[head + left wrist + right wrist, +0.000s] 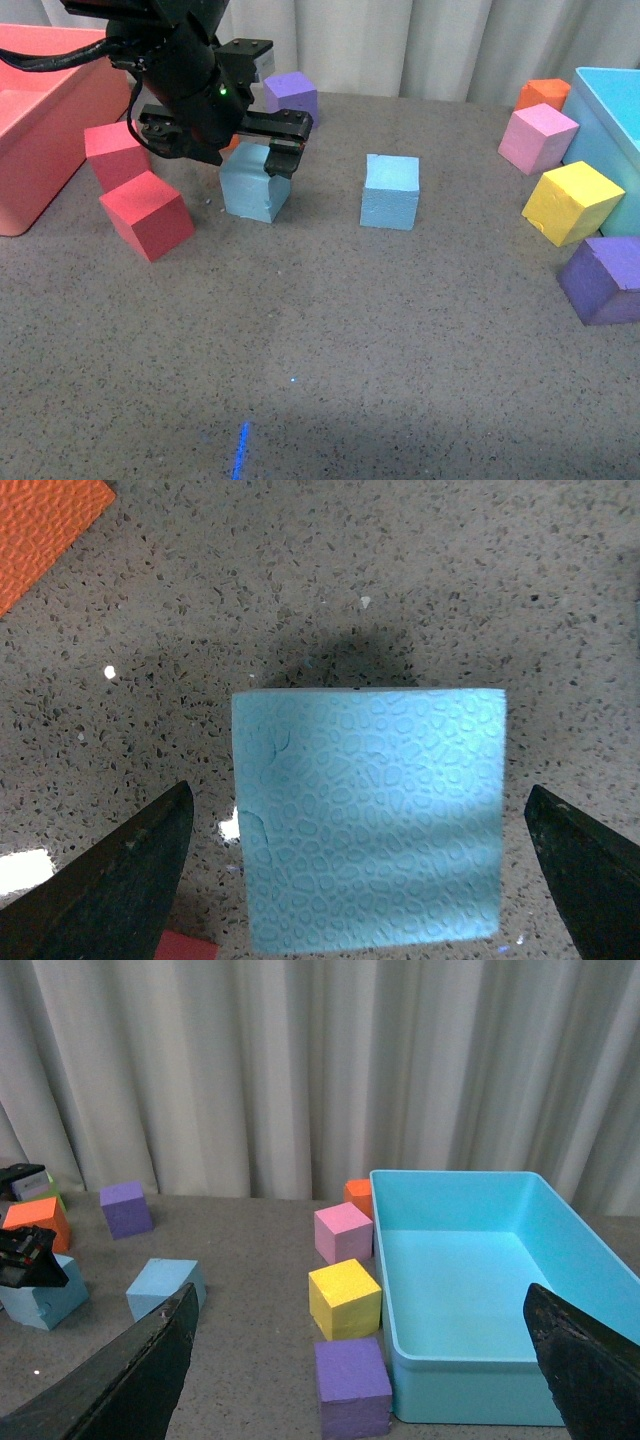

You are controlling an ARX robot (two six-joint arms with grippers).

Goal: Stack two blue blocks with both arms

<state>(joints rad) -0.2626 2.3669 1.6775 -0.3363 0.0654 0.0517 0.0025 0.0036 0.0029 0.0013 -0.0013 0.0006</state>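
Stack not yet begun: both blue blocks sit on the table, side by side and apart, neither lifted. Left arm is in over the work; left gripper (258, 150) hangs directly above the left blue block (253, 190), jaws spread wide. In the left wrist view each finger stands clear of the block's sides with bare table between, so nothing is gripped. Right blue block (391, 192) stands alone nearer mid-table, untouched. Right gripper (360, 1370) is parked off to the side, out of the front view, jaws wide and empty, looking across the table. Judged left to do: close on one block, lift, carry, set it square on the other, with the second arm taking its share. Room: pale pleated curtain (300, 1060) closes off the whole far side. Table (400, 350) is grey speckled stone-look, flat, matte, a few white flecks. Salmon-pink bin (40, 130) at far left; light-blue bin (450, 1173) at far right, empty as far as it shows. Loose cubes: two red (147, 215) beside the pink bin, a purple one (291, 95) by the curtain, then orange (543, 94), pink (537, 138), yellow (572, 202) and another purple (603, 280) lined along the blue bin. Small blue streak of light (241, 450) at the near edge.
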